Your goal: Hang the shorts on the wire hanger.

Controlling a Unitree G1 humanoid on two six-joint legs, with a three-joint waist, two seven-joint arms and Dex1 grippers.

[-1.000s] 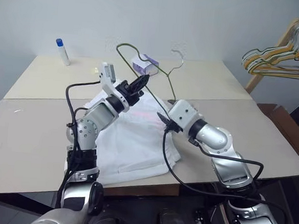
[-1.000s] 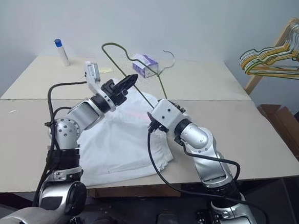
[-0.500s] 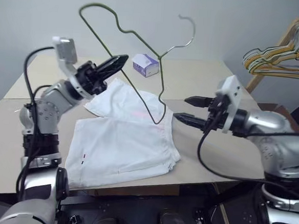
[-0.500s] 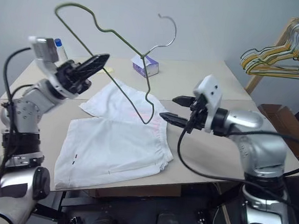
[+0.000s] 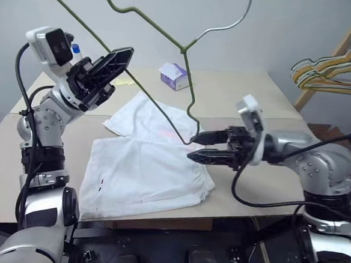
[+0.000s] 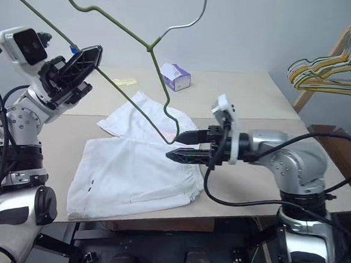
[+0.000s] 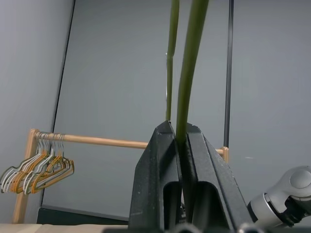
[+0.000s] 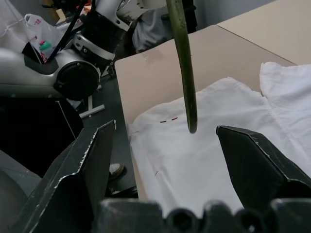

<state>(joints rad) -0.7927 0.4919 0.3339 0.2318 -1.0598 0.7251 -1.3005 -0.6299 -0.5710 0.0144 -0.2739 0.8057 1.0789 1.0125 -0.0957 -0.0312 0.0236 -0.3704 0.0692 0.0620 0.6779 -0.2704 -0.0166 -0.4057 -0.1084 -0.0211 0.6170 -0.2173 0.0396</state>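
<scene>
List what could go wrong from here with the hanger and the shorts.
1. The left gripper pinches the wire hanger at one thin spot, so it may swing or twist.
2. The open right gripper sits beside the hanger's low end, well above the shorts, and could knock it.

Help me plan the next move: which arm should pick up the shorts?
The right. Its open gripper hangs well above the shorts, while the left gripper is shut on the hanger, holding it high above the table.

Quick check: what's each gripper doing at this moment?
Left gripper: shut on the wire hanger, held up.
Right gripper: open, holding nothing, well above the shorts.
</scene>
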